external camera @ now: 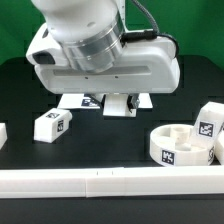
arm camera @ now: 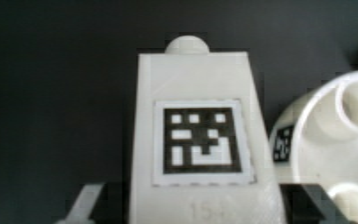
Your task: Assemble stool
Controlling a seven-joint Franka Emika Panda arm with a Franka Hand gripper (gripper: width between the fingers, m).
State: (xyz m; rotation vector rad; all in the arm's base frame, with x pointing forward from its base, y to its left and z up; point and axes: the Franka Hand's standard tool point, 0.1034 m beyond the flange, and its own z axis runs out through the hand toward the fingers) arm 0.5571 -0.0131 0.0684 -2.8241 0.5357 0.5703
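The end effector is hanging closed, its fingers gripping a tagged leg near the ring seat over the bench. The leg is looking light, stiff and smooth, so its long flat sides are offering the surest hold.

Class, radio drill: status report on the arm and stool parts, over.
Gripper straddling one leg block, grip closed. Seat disc close by, one leg fitted. Nothing seen between them.
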